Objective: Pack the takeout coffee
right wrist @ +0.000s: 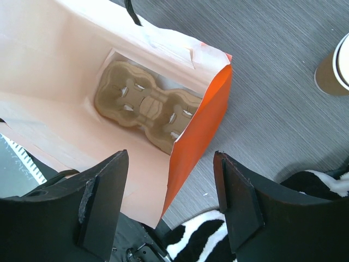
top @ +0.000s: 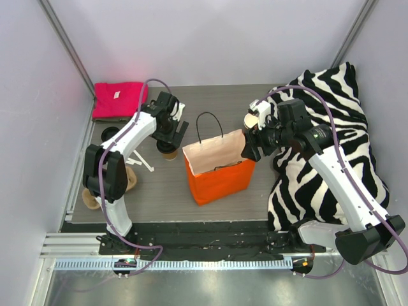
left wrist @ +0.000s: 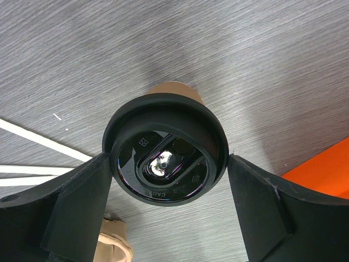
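The takeout coffee [top: 169, 152] stands upright on the table left of the orange bag [top: 220, 172]. It is a small brown cup [left wrist: 174, 88] with a black lid [left wrist: 163, 164]. My left gripper [top: 171, 132] is directly above it, open, with one finger on each side of the lid [left wrist: 169, 159]. My right gripper [top: 250, 145] is open at the bag's right rim. The bag's orange side wall [right wrist: 202, 125] runs between its fingers [right wrist: 170, 157]. The bag stands open, with a moulded cardboard cup tray [right wrist: 147, 109] on its bottom.
A second brown cup with no lid [top: 252, 120] stands behind the bag's right corner [right wrist: 332, 71]. A zebra-print cloth [top: 331, 159] fills the right side. A red cloth [top: 118, 99] lies at the back left. White sticks [top: 143, 162] and brown cardboard pieces [top: 131, 178] lie at the left.
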